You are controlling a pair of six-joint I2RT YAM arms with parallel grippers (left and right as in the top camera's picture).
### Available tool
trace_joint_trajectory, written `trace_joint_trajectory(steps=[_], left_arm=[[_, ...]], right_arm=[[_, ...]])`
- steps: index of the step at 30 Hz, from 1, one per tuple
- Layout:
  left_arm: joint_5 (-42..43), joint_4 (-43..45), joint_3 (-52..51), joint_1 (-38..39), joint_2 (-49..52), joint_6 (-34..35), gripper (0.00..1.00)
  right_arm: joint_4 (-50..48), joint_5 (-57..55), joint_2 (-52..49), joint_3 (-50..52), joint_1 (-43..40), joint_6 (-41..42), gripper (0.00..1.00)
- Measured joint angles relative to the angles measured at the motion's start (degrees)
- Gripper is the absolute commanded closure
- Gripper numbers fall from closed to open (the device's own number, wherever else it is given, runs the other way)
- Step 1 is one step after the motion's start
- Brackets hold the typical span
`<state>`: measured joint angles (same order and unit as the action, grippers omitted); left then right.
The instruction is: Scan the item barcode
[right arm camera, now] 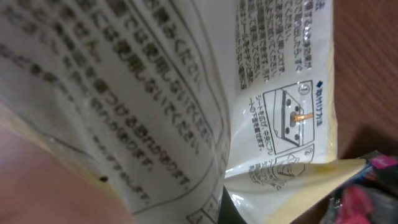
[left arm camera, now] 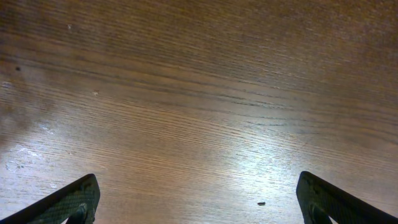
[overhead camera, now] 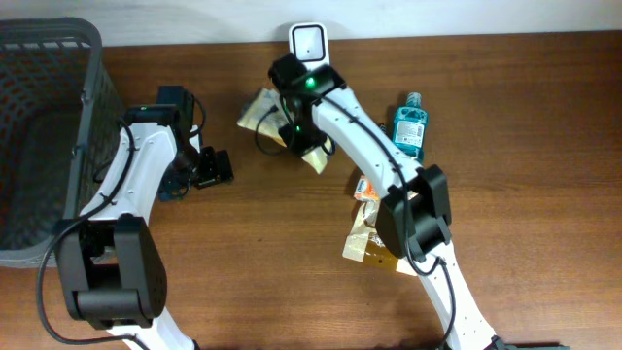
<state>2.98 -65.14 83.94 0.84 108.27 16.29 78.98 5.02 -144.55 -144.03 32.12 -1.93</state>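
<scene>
- The gray mesh basket point(overhead camera: 89, 58) sits at the far left of the tabletop point(overhead camera: 525, 194) and is partly cut off by the frame. All I can make out inside it is its own dark mesh floor and walls.
- The other container is a small clear bottle point(overhead camera: 410, 128) of teal liquid with a cap on. It's off to the right of the right arm, well apart from the basket.
- The task item is a pale yellow-and-white pouch point(overhead camera: 260, 112), near the back edge and just in front of the white scanner point(overhead camera: 308, 42), a bit to its left.
- The right hand point(overhead camera: 296, 136) is clamped on the pouch's right end. I can't tell whether the pouch is lifted or touching the wood.
- In the right wrist view the pouch point(right arm camera: 155, 93) fills nearly the whole frame. It's crinkled and covered in Japanese print, with a small line diagram on one panel.
- The left hand point(overhead camera: 209, 167) is between the basket and the pouch, touching neither. In its own camera the left hand point(left arm camera: 198, 180) has its fingers spread wide over plain wood grain.
- Two more packs lie by the right arm's elbow: an orange packet point(overhead camera: 365, 187) and a yellowish packet point(overhead camera: 362, 241), partly under the arm.
</scene>
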Motion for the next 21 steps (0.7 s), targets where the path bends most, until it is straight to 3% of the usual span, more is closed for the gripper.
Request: trace_joint_trajectory(steps=[3,8,14,18,21], left_arm=[[0.0,0.0,0.0,0.0,0.0,0.0,0.01],[0.0,0.0,0.0,0.0,0.0,0.0,0.01],[0.0,0.0,0.0,0.0,0.0,0.0,0.01],[0.0,0.0,0.0,0.0,0.0,0.0,0.01],[0.0,0.0,0.0,0.0,0.0,0.0,0.01]], right_arm=[[3.7,8.8,0.1,-5.5,-0.5,0.3,0.96],[7.1,24.5,0.0,-5.6,-2.9,0.6,0.96],[6.2,45.5,0.0,2.6,-8.5,0.8,0.96],[3.4,58.7,0.0,13.8,-10.9,1.4,0.96],[1.1,61.8,-0.1,19.3,-10.9,1.5,0.96]])
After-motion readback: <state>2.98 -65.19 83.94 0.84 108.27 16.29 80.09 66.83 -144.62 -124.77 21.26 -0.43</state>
